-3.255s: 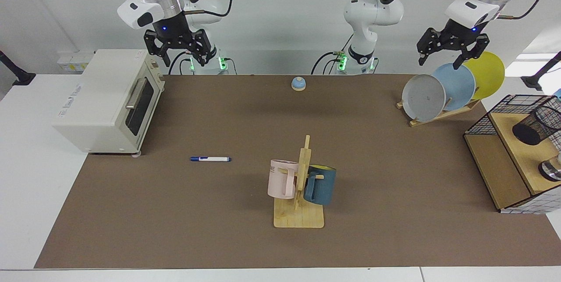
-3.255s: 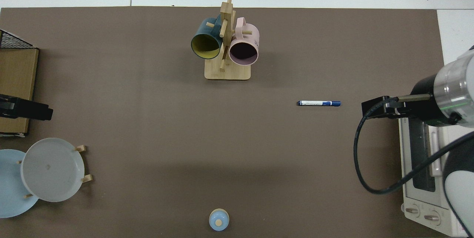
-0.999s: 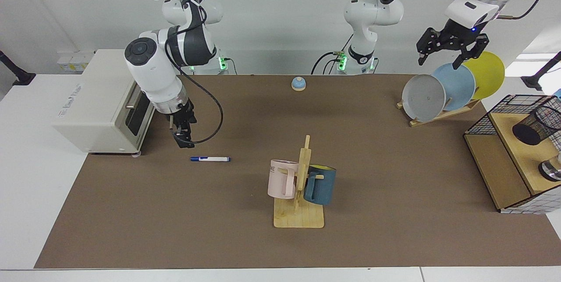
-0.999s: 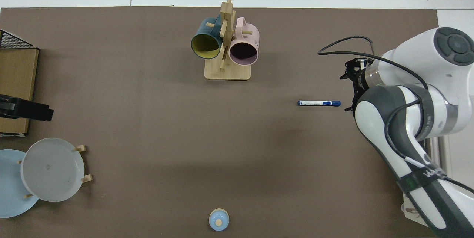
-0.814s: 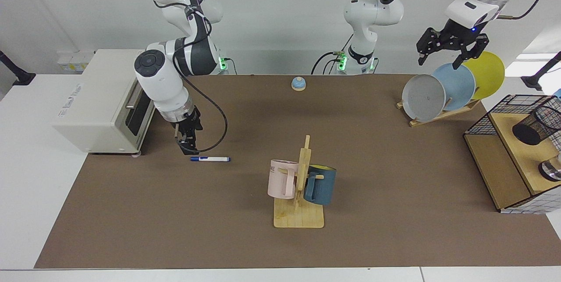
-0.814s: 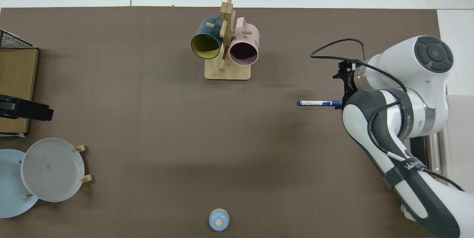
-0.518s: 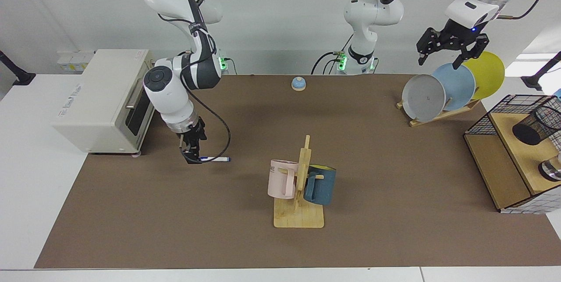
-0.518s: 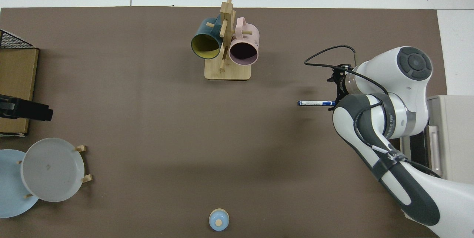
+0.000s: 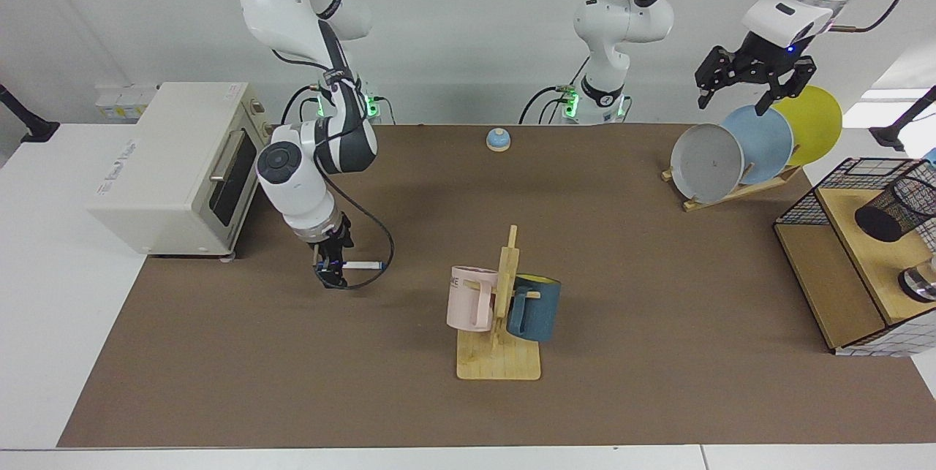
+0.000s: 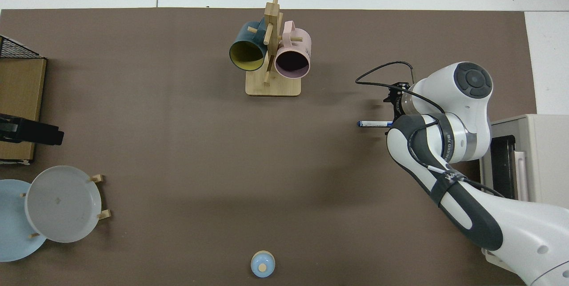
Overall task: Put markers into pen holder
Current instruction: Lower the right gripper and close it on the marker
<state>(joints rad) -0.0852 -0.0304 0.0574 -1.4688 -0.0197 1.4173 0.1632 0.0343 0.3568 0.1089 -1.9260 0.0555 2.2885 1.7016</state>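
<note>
The right gripper [image 9: 330,274], shown a second earlier just short of the marker's [image 9: 360,264] capped end, is now brought down over that end, with one finger seen on each side of the barrel; the jaws are still wide open, not yet closed on it. The marker is unmoved: it lies flat on the matte brown surface [image 9: 292,382], between the cream toaster oven [image 9: 175,163] and the wooden mug tree [image 9: 501,309], and in the top view only its slim white barrel and blue tip [image 10: 373,123] are left uncovered. The left gripper [image 9: 738,82] is held as before, high above the plate rack [image 9: 731,192], its jaws spread wide and empty while that arm waits. The pen holder [image 9: 896,210], a black wire-mesh cylinder, is seen tilted on the wooden shelf of the boxy wire frame [image 9: 826,185] at the surface's left edge, well apart from the marker. Smooth round plates in grey, pale blue and yellow are leaned in the rack, and glazed pink and teal mugs are hung on the tree's pegs.
</note>
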